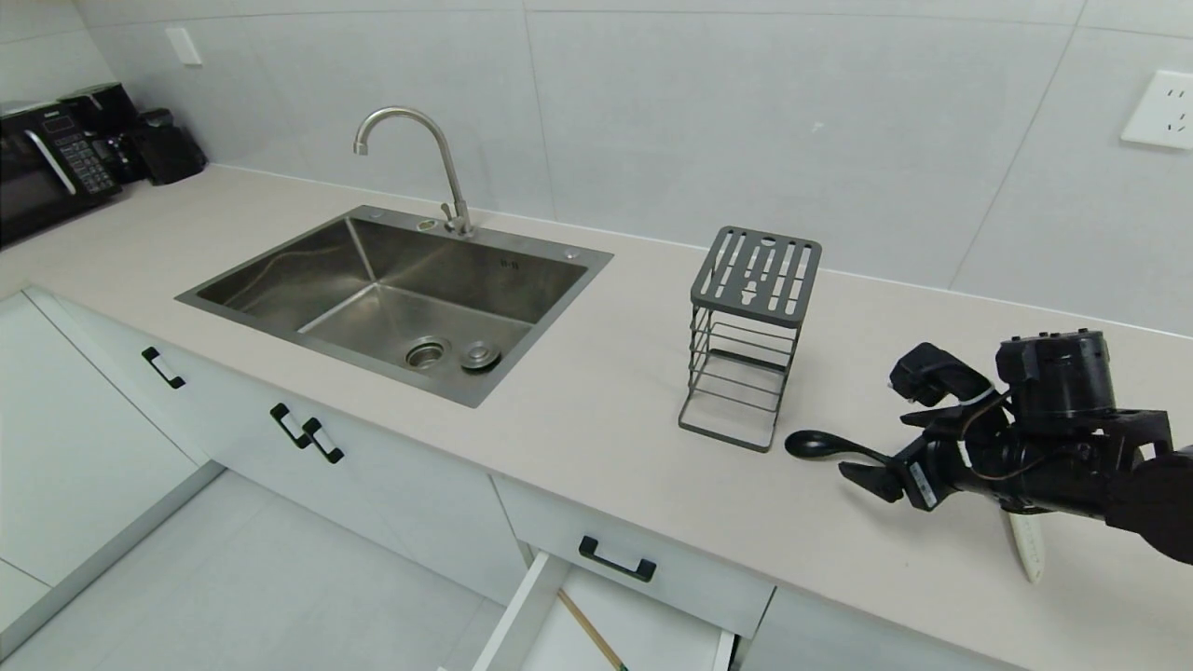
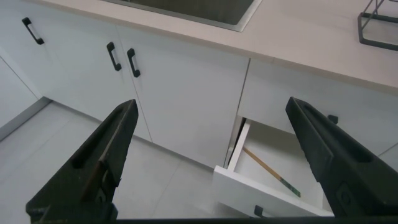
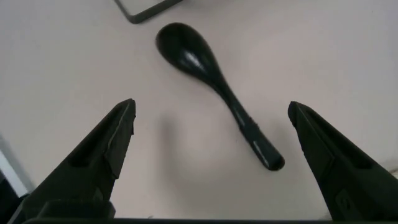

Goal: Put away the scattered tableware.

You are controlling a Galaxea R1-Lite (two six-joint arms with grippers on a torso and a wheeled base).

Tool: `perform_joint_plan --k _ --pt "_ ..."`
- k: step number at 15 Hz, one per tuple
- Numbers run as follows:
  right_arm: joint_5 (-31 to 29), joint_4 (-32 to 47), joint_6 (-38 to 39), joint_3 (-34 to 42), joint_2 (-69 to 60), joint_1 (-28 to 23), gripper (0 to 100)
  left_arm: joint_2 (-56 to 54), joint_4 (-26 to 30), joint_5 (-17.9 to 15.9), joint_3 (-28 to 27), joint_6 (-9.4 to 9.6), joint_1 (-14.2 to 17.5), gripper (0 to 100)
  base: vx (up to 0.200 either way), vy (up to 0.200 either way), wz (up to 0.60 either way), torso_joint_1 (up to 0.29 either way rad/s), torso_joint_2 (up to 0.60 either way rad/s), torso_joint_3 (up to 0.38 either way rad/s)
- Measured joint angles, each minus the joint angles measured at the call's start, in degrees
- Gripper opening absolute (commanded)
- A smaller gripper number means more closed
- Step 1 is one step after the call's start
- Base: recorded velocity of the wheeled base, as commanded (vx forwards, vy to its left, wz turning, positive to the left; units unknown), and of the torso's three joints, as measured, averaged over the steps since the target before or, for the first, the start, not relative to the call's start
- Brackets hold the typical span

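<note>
Wide-open right end effector [image 1: 890, 431], gripping nothing. Hovers low over counter [image 1: 606, 438], right of rack [image 1: 750, 340], one finger on each side of spoon [image 1: 820, 445]; can't tell any contact.

Black spoon flat on counter, just beside rack's near right corner, not touching it. Bowl end nearest rack, handle pointing away from rack toward right end effector.

White utensil [image 1: 1025, 550] on counter farther right of rack, partly hidden under right arm; kind unclear.

Open left end effector [image 2: 210, 106], fingers spread wide, nothing between them. Held out past counter's front edge, above floor [image 2: 168, 186], facing cabinets [image 2: 180, 87]; left of rack.

Drawer [image 2: 249, 180] pulled open under counter, below rack and slightly left. Thin wooden stick [image 2: 270, 171] lying inside, looks like a chopstick.

Rack: grey wire frame, slotted top, upright on counter, nothing in it.

Sink [image 1: 401, 289] with faucet [image 1: 419, 158] set in counter well left of rack. Microwave [image 1: 47, 168] far left of rack, by wall.
</note>
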Motion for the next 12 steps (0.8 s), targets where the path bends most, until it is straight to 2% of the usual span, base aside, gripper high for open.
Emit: perform_joint_plan --k 4,12 --pt "-0.11 -0.50 3.60 -5.00 6.33 -0.24 100 0.00 0.02 0.00 0.00 0.01 0.00 100 0.000 0.000 0.00 0.000 0.00 0.000" --pt "0.00 -2.39 4.25 -7.42 13.01 -0.13 100 0.00 0.00 0.00 0.00 0.00 -0.04 100 0.000 0.000 0.00 0.000 0.00 0.000"
